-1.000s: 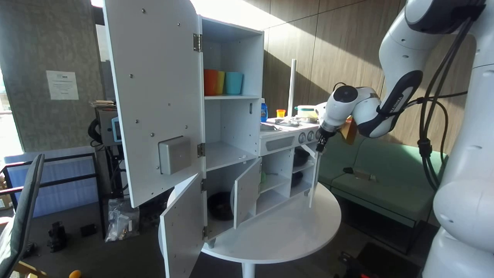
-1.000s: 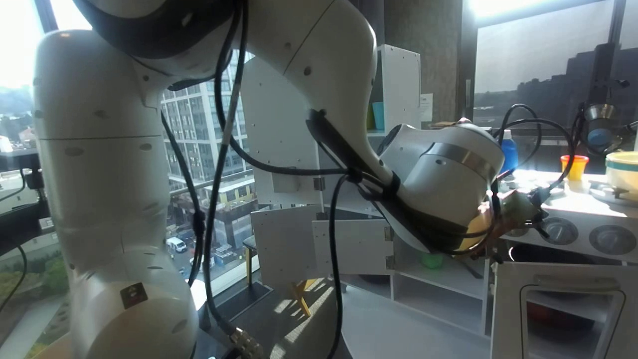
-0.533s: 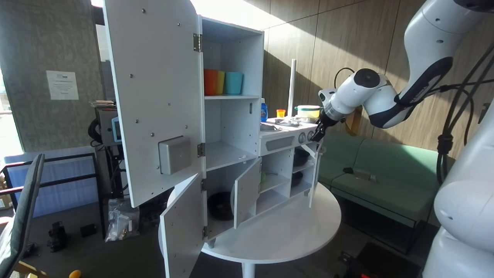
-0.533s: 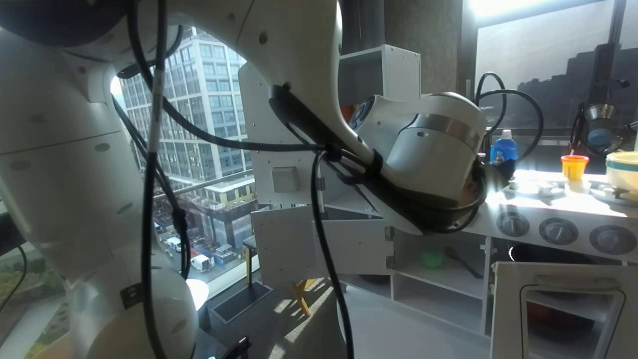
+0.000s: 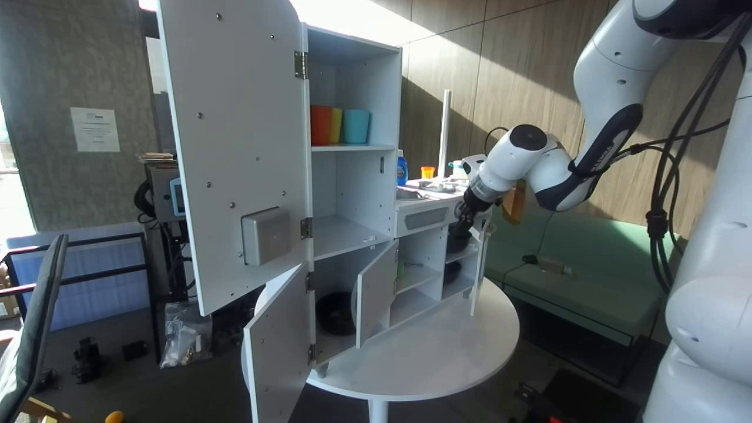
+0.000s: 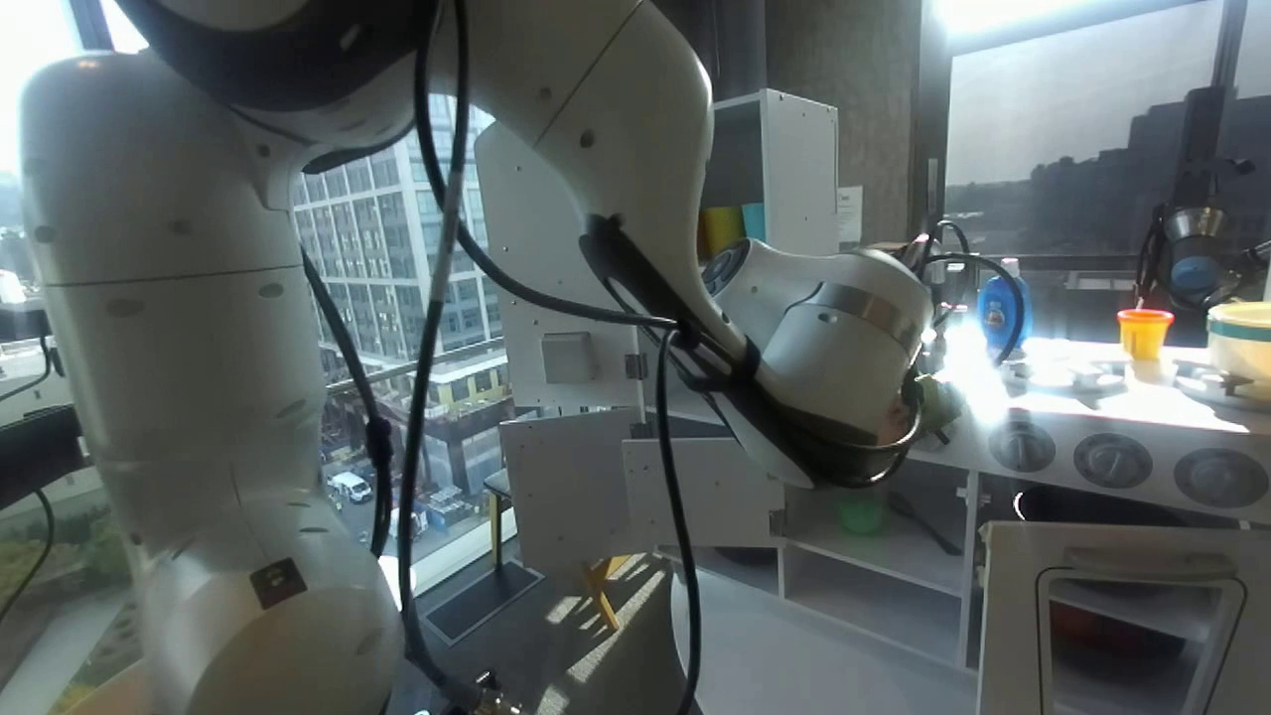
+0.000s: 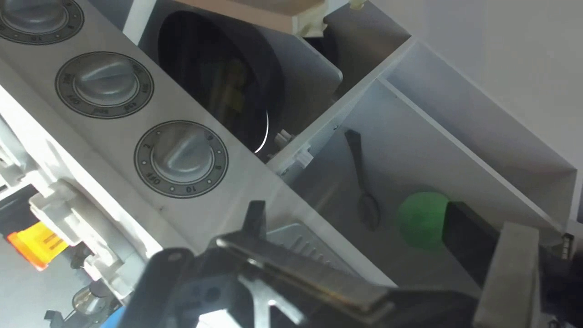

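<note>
A wood-panelled wall [image 5: 529, 35] stands behind a green upholstered bench [image 5: 587, 299]; a diagonal band of sunlight [image 5: 499, 100] crosses the panels. A grey textured wall [image 5: 76, 59] carries a posted paper sheet [image 5: 94, 130]. A round white table [image 5: 435, 370] stands on a dark floor [image 5: 147, 396]. In an exterior view, a window [image 6: 452, 427] admits daylight and exposes a multi-storey building [image 6: 377, 258] above a street; bright sun streaks [image 6: 596, 653] cross the floor.
</note>
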Controlling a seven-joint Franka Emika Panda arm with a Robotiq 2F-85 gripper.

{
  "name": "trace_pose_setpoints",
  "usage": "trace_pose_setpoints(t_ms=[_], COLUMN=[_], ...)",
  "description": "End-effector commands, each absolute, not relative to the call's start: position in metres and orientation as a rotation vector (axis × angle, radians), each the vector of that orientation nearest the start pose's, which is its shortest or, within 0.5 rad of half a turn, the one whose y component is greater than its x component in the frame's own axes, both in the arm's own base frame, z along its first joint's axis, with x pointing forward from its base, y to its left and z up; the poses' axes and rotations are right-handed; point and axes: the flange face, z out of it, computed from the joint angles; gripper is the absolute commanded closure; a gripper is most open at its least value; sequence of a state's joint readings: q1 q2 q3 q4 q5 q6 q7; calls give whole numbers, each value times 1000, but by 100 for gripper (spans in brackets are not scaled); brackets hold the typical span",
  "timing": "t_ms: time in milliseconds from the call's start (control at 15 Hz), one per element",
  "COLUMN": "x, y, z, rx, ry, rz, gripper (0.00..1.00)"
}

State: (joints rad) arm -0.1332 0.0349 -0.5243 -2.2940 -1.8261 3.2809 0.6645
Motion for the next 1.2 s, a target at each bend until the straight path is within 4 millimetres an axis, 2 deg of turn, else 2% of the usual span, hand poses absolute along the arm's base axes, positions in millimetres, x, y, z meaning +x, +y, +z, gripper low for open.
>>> trace_pose_setpoints(t_ms=[0, 267, 467, 733, 1133], x=[466, 482, 487, 478, 455], y=[-226, -244, -261, -290, -329], z=[333, 308, 300, 299, 306], rx=[2435, 2466, 2470, 2473, 2490], ry=[640, 538, 437, 205, -10], rz=[704, 646, 603, 520, 397], gripper=[0, 0, 0, 0, 0])
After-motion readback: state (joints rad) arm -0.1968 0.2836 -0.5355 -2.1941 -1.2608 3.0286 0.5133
